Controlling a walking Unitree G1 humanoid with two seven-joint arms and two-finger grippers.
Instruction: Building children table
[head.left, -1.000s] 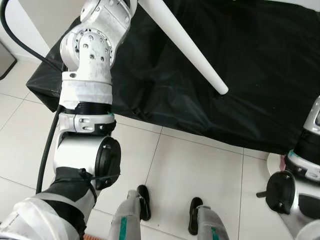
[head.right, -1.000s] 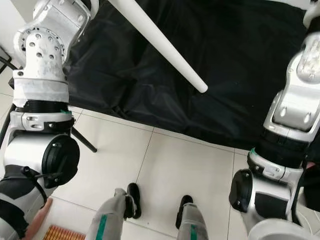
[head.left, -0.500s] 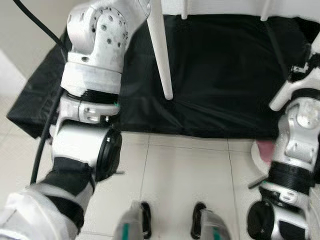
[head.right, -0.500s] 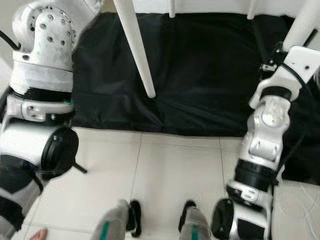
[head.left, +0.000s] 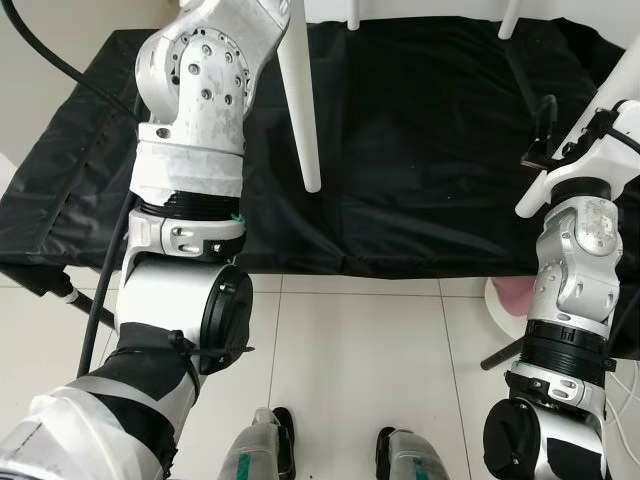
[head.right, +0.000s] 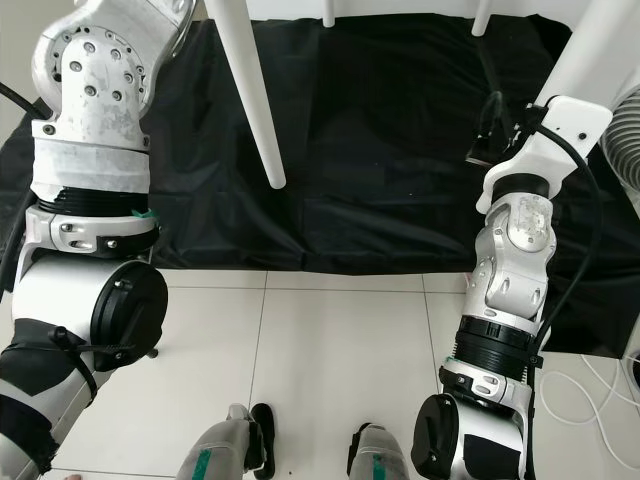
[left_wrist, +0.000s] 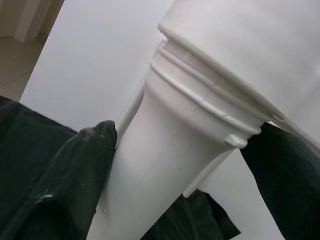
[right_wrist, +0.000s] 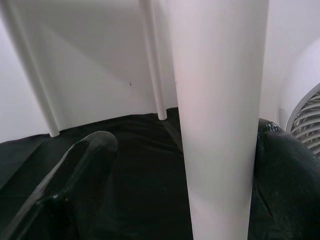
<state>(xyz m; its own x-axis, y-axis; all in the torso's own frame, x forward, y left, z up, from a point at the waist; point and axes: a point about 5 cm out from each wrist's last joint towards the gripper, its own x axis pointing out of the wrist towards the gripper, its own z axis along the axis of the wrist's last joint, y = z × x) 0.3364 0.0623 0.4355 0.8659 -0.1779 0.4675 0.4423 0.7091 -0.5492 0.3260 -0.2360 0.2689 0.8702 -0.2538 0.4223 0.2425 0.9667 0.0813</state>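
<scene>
Table leg (head.left: 300, 100): smooth white plastic, satin sheen, with moulded ribs at its collar (left_wrist: 200, 100). A second leg (right_wrist: 220, 120): same smooth white plastic, faint gloss.

Black cloth (head.left: 430, 150): matt woven fabric, creased and wrinkled, slight sheen on the folds.

Floor (head.left: 370, 360): glazed pale tiles, glossy, with dark grout lines.

Left arm (head.left: 195, 120): brushed silver metal, drilled housing, wrapped in matt grey tape. Right arm (head.right: 525, 250): silver metal, black ribbed rings.

Fingers (left_wrist: 75, 175): matt black, slightly scuffed.

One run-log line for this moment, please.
left end effector: gripping leg | right end effector: around second leg | black sheet below
</scene>
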